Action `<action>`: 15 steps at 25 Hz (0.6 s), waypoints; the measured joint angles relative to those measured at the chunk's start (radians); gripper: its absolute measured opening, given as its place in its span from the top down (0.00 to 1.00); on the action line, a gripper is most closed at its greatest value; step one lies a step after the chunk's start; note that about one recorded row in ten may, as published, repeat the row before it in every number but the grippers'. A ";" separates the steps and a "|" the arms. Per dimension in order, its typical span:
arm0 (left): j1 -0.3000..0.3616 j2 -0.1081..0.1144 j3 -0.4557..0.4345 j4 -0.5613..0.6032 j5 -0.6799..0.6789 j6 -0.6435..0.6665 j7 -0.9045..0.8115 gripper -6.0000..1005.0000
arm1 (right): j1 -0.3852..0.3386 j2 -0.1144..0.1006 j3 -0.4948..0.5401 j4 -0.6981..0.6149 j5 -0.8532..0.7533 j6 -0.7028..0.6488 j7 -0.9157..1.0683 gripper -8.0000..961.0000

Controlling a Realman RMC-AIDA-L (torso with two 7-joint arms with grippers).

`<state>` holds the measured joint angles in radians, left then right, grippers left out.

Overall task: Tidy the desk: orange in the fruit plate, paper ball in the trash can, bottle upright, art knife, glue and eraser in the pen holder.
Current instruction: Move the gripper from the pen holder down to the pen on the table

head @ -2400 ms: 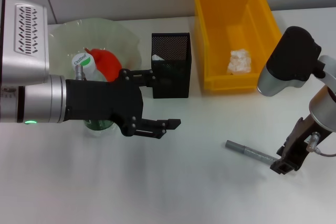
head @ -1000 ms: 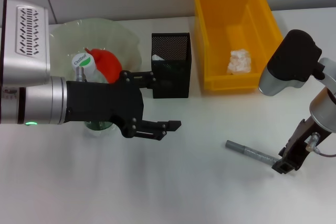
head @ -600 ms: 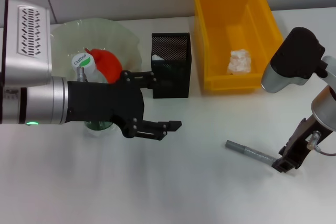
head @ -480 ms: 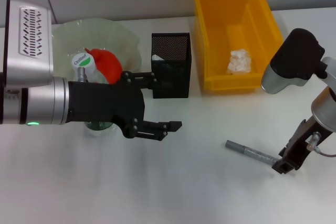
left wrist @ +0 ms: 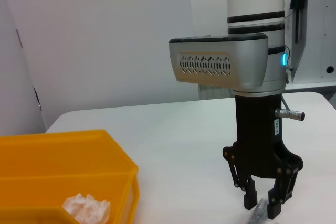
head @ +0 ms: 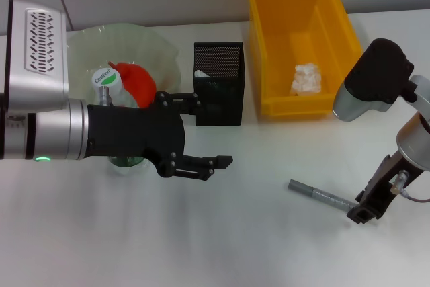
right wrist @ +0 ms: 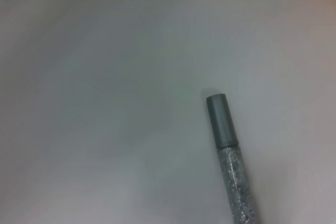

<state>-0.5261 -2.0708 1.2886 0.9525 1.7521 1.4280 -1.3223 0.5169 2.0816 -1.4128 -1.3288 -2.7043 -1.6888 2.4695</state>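
On desk, right side: right gripper (head: 359, 212) over near end of glitter pen (head: 321, 196).
Jaws spread, straddling pen tip. Left gripper (head: 213, 132) gapes empty beside pen holder (head: 218, 83).

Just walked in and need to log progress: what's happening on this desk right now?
The right gripper is down at one end of the grey glitter glue pen, which lies flat on the white table; its fingers straddle that end without closing. The left gripper hovers open near the black mesh pen holder. The paper ball is in the yellow bin, the orange sits in the green plate, and the bottle stands upright.
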 joint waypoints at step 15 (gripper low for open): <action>0.000 0.000 0.000 0.000 0.000 0.000 0.002 0.19 | 0.000 0.000 0.000 0.002 0.000 0.002 0.004 0.79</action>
<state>-0.5261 -2.0708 1.2884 0.9525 1.7518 1.4282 -1.3207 0.5169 2.0816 -1.4128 -1.3267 -2.7043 -1.6873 2.4734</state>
